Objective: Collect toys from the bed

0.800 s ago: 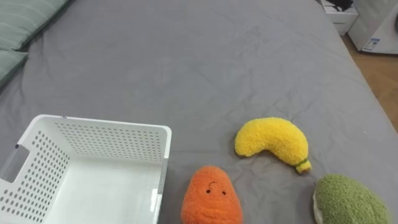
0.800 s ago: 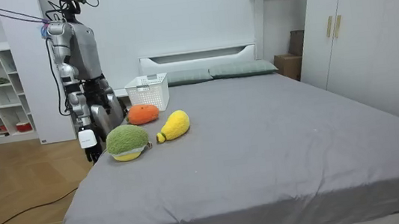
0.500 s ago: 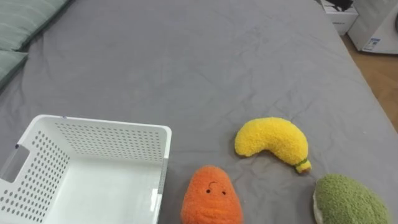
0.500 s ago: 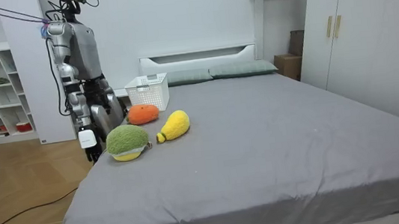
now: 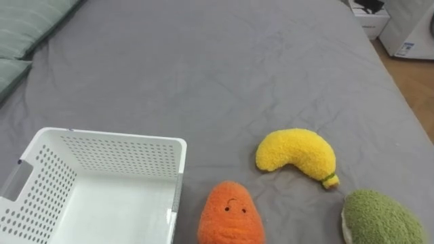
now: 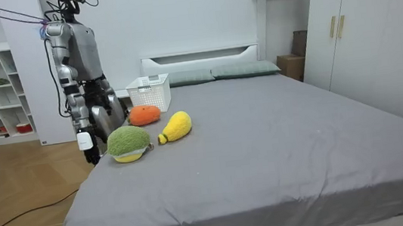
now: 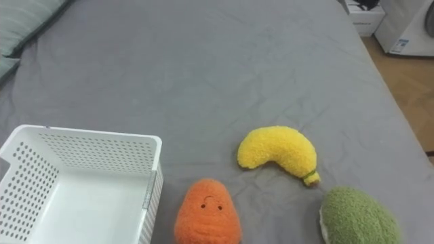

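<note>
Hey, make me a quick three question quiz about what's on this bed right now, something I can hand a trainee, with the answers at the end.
1. True or false: the white basket already holds a toy.
2. Which toy lies closest to the basket? A. yellow banana toy B. orange carrot toy C. green toy
3. Fill in: counting from the robot's left, the toys on the grey bed run carrot, banana, ____.
Key: 1 false; 2 B; 3 green toy.
</note>
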Tool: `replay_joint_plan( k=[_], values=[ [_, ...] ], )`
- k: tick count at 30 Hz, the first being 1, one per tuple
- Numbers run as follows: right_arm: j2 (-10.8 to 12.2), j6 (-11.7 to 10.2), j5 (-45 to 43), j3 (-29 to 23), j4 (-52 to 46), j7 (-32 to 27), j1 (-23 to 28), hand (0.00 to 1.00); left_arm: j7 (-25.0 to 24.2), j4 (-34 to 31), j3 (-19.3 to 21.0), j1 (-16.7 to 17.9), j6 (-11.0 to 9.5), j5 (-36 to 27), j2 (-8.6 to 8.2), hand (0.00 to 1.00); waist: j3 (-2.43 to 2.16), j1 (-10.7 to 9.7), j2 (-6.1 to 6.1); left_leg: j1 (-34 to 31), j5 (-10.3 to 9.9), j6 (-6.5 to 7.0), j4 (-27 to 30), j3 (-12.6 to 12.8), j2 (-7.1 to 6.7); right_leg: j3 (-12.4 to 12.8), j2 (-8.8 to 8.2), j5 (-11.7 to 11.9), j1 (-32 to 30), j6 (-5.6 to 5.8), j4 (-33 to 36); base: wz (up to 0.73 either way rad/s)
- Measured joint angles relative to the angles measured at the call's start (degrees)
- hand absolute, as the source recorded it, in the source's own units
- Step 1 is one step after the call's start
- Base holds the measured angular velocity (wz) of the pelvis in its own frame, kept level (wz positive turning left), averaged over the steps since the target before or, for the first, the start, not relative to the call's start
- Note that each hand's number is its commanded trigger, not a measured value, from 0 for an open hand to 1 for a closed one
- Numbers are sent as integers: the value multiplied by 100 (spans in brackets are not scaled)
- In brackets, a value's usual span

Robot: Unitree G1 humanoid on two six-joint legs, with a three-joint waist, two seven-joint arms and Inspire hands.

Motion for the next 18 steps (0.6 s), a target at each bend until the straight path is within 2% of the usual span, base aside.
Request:
replay_joint_plan(
  k=[3, 6, 11, 18],
  values=[
    [2, 2, 5, -265, 11, -27, 13, 0, 30, 0, 72, 13, 11, 8, -7, 0, -14, -39, -29, 22, 1, 1, 2, 7, 1, -5, 1, 0, 7, -1, 2, 0],
    [-1, 2, 10, -596, -6, -165, 14, 0, 32, -14, 178, 117, 24, 12, -7, 0, -15, -189, -70, 76, 1, 1, 0, 36, 0, -4, -6, -1, 64, 0, -1, -1],
    [-3, 1, 133, -873, -22, -306, 53, 0, -47, -15, 427, 143, 26, 60, 1, 0, 12, -211, -129, 154, 1, 1, -21, 49, 1, 13, -9, -20, 101, 0, 47, -1],
    [-58, 0, 483, -1361, -92, -531, 127, 0, -146, -15, 642, 191, 34, 65, 7, 0, 8, -249, -113, 181, 1, 1, -33, 78, -1, 90, -1, -23, 89, 1, 64, -2]
  ],
)
